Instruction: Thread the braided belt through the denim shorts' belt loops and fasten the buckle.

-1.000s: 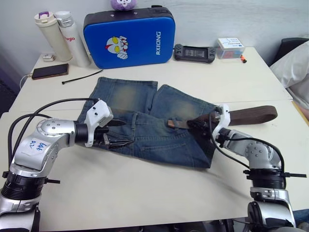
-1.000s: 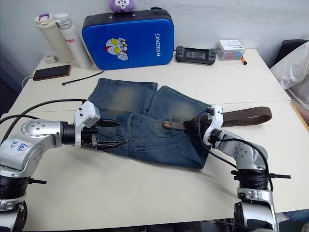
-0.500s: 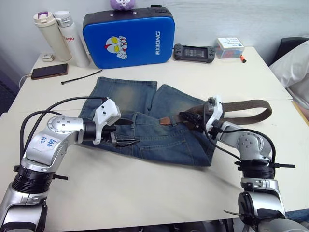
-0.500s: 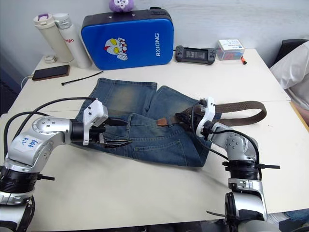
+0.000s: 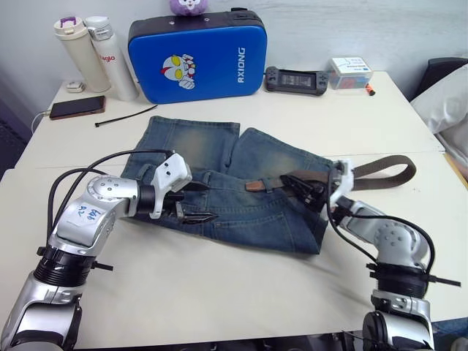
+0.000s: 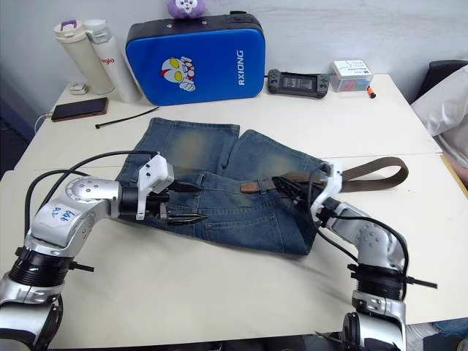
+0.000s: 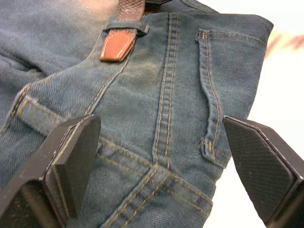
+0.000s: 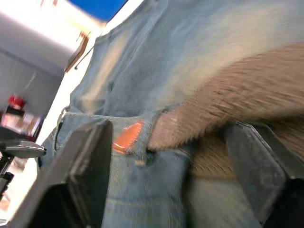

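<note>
The faded blue denim shorts with orange stitching lie flat on the white table, waistband toward the robot. The long dark brown braided belt comes in from the robot's right, loops on the bare table beside the shorts, and runs along the waistband, its tan leather tip poking out of a short blue denim belt loop near the middle. No buckle can be made out. The left gripper hovers over the waistband on the robot's left side with its jaws spread wide, holding nothing. The right gripper sits at the belt near the shorts' right edge; its jaws stand apart around the webbing and whether the pads press it cannot be told. The belt looks soft and floppy, likely to buckle rather than push, so it is best pulled by the stiffer leather tip. The denim is limp and will probably bunch, so pinning the waistband beside the next loop seems wise.
</note>
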Tool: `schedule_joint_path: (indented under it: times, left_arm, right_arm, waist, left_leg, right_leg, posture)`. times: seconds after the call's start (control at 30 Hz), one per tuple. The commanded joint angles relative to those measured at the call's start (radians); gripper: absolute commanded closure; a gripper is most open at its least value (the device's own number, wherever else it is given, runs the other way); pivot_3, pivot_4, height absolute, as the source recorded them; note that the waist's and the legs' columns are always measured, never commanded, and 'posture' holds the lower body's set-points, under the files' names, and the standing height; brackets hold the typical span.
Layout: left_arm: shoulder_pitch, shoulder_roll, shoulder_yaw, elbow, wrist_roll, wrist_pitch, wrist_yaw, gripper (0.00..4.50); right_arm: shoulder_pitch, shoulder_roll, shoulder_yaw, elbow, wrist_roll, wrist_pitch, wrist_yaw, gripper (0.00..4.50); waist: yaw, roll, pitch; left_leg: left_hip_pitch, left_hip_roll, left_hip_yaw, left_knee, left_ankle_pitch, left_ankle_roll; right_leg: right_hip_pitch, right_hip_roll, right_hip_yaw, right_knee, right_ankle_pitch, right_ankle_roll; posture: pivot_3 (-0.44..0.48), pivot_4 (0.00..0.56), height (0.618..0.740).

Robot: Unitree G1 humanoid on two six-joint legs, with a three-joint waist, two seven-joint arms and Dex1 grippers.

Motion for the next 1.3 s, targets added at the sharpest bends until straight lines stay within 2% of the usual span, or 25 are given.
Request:
schedule_joint_path:
  times: [0.03,0.13,0.5,0.53,0.57,0.6,0.63,0.77,1.1,1.3]
  left_arm:
    - [-0.019,-0.007,0.002,0.006,0.009,-0.020,-0.013,0.00]
    - [-0.026,-0.015,-0.003,0.017,0.016,-0.026,-0.018,0.00]
    - [-0.032,-0.024,0.002,0.020,0.029,-0.031,-0.019,0.00]
    - [-0.029,-0.023,0.003,0.019,0.029,-0.030,-0.018,0.00]
    - [-0.025,-0.022,0.005,0.015,0.028,-0.029,-0.017,0.00]
    - [-0.023,-0.022,0.007,0.013,0.028,-0.027,-0.016,0.00]
    - [-0.021,-0.022,0.007,0.011,0.028,-0.026,-0.015,0.00]
    - [-0.022,-0.022,0.013,0.010,0.030,-0.024,-0.006,0.00]
    - [-0.044,-0.040,0.006,0.022,0.038,-0.022,0.016,0.00]
    - [-0.058,-0.056,0.002,0.031,0.045,-0.023,0.020,0.00]
  right_arm:
    - [0.018,0.021,-0.117,-0.029,0.093,-0.027,-0.057,0.96]
    - [0.010,0.047,-0.158,-0.002,0.128,-0.049,-0.090,0.96]
    - [-0.031,0.103,-0.162,0.104,0.130,-0.111,-0.164,0.96]
    - [-0.033,0.104,-0.160,0.109,0.131,-0.115,-0.166,1.45]
    - [-0.036,0.107,-0.155,0.113,0.134,-0.115,-0.168,1.67]
    - [-0.039,0.109,-0.150,0.115,0.135,-0.114,-0.170,2.26]
    - [-0.041,0.110,-0.145,0.115,0.136,-0.113,-0.172,2.57]
    - [-0.046,0.129,-0.123,0.087,0.149,-0.097,-0.190,4.47]
    - [-0.011,0.255,0.032,-0.058,0.137,-0.085,-0.268,4.47]
    - [0.023,0.257,0.101,-0.110,0.103,-0.080,-0.284,4.47]
  waist:
    - [0.000,0.000,0.000]
    - [-0.001,0.000,0.000]
    - [-0.001,0.000,0.000]
    - [-0.001,0.000,0.000]
    - [-0.001,0.000,0.000]
    - [-0.002,0.000,0.000]
    - [-0.002,0.000,0.000]
    - [-0.003,0.000,0.000]
    - [-0.014,0.000,0.000]
    - [-0.023,0.000,0.000]
  left_leg:
    - [0.000,0.000,0.000,0.000,0.000,0.000]
    - [0.000,0.000,0.000,0.000,0.000,0.000]
    - [0.000,0.000,0.000,0.000,0.000,0.000]
    - [0.000,0.000,0.000,0.000,0.000,0.000]
    - [0.000,0.000,0.000,0.000,0.000,0.000]
    - [0.000,0.000,0.000,0.000,0.000,0.000]
    - [0.000,0.000,0.000,0.000,0.000,0.000]
    - [0.000,0.000,0.000,0.000,0.000,0.000]
    - [0.000,0.000,-0.001,-0.001,0.000,0.000]
    - [0.000,0.000,-0.001,-0.001,0.000,0.000]
  right_leg:
    - [0.000,0.000,0.000,0.000,0.000,0.000]
    - [0.000,0.000,0.000,0.000,0.000,0.000]
    - [0.000,0.000,0.000,0.000,0.000,0.000]
    - [0.000,0.000,0.000,0.000,0.000,0.000]
    - [0.000,0.000,0.000,0.000,0.000,0.000]
    - [0.000,0.000,0.000,0.000,0.000,0.000]
    - [0.000,0.000,0.000,0.000,0.000,0.000]
    - [0.000,0.000,0.000,0.000,0.000,0.000]
    - [-0.001,0.000,0.000,0.000,0.000,0.000]
    - [-0.001,0.000,0.000,0.000,0.000,0.000]
  posture:
    - [0.000,0.150,0.725]
    - [0.000,0.150,0.725]
    - [0.000,0.150,0.725]
    - [0.000,0.150,0.725]
    - [0.000,0.150,0.725]
    - [0.000,0.150,0.725]
    - [0.000,0.150,0.725]
    - [0.000,0.150,0.725]
    - [0.000,0.150,0.725]
    - [0.000,0.150,0.725]
